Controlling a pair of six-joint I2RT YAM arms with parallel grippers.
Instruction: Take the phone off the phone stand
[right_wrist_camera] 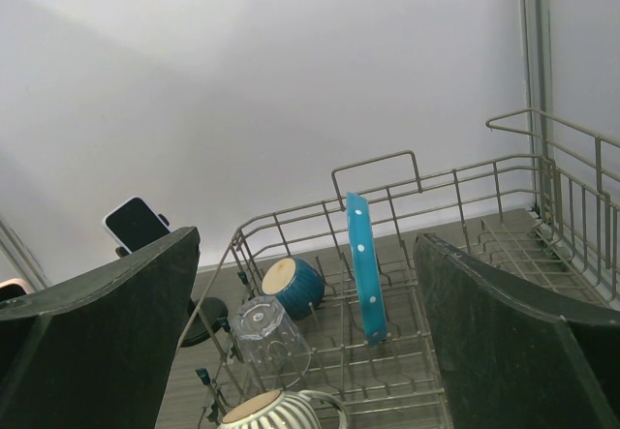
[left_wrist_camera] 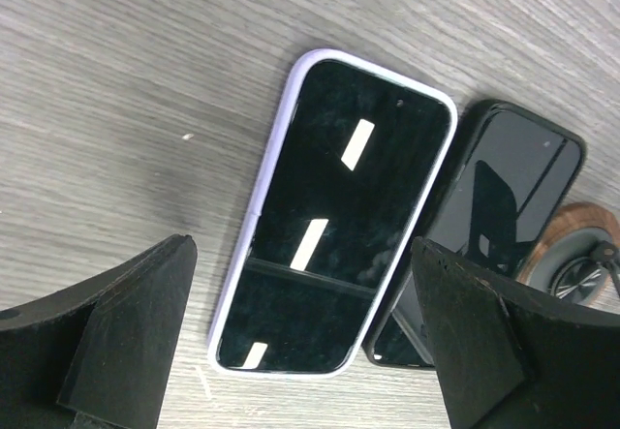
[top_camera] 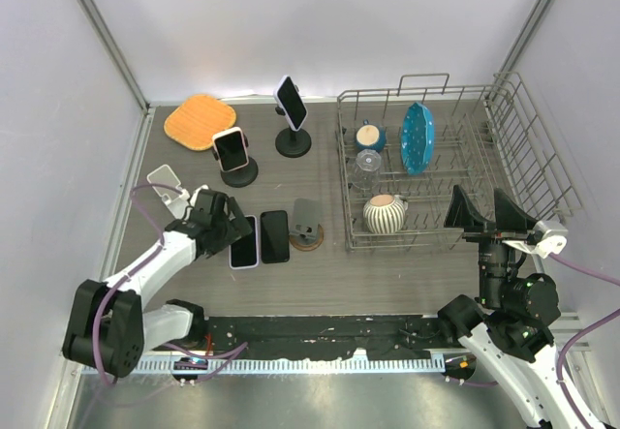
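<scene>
Grey wood-grain table (top_camera: 387, 274), enclosed by white walls. Wire dish rack (top_camera: 528, 158) at right, stocked with crockery. Right gripper (top_camera: 480, 206) raised by the rack's near corner, fingers spread, holding nothing. Left gripper (top_camera: 225, 224) low over the table, fingers parted either side of the lilac-cased phone (left_wrist_camera: 334, 216), gripping nothing. Orange mat (top_camera: 201, 121) at back left. Empty stand (top_camera: 307, 224) right of a black phone (top_camera: 275, 236). Lilac-cased phone laid flat, screen up, just beside the black phone.
</scene>
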